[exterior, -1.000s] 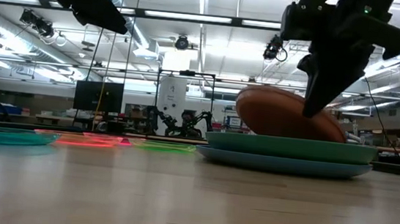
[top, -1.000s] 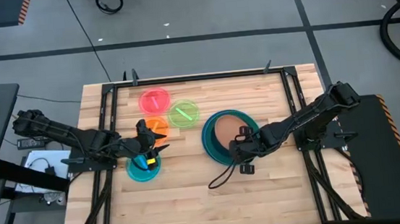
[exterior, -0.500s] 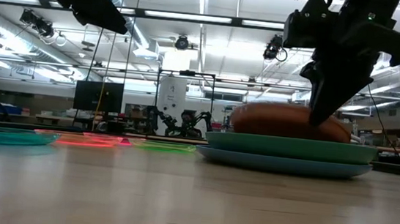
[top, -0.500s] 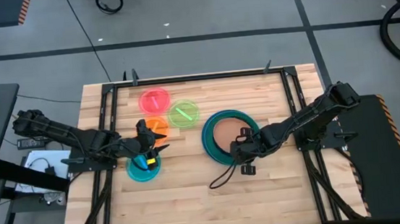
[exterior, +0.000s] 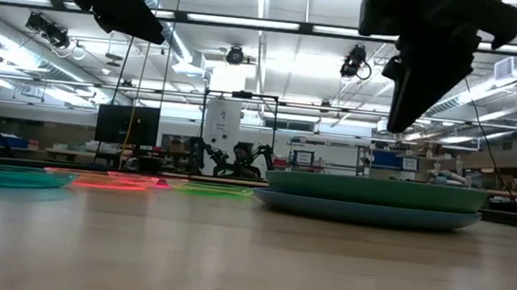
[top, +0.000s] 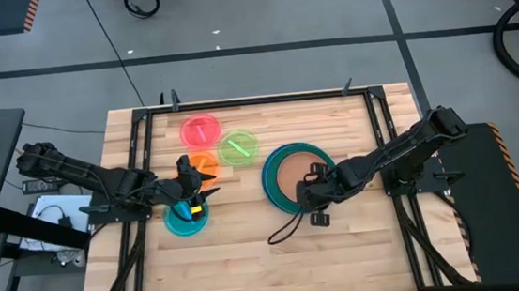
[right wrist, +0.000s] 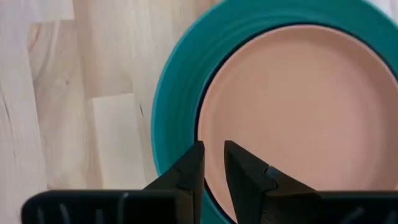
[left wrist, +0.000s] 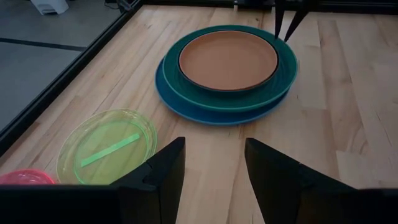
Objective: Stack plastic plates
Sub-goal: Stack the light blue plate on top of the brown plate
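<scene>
A stack stands right of the table's middle: a large blue plate (left wrist: 186, 106) at the bottom, a large teal plate (top: 271, 175) on it, and a brownish-orange plate (top: 296, 173) lying flat on top, with a dark rim showing around it. My right gripper (right wrist: 214, 155) hovers open by a narrow gap above that plate's near-right rim, clear of the stack in the low view (exterior: 395, 125). My left gripper (left wrist: 214, 155) waits open at the table's left, above the cyan plate (top: 186, 220). The pink-red plate (top: 200, 130), green plate (top: 238, 148) and orange plate (top: 205, 165) lie flat nearby.
A black cable (top: 286, 230) loops from the right gripper onto the table near the stack's near side. Dark frame rails (top: 138, 156) run along the table's edges. Bare wood lies in front of the stack and between the stack and the small plates.
The brownish-orange plate, held tilted above the stack a second ago, has come down flat onto it. My right gripper has let go of it and risen clear of the stack. The left arm has kept still.
</scene>
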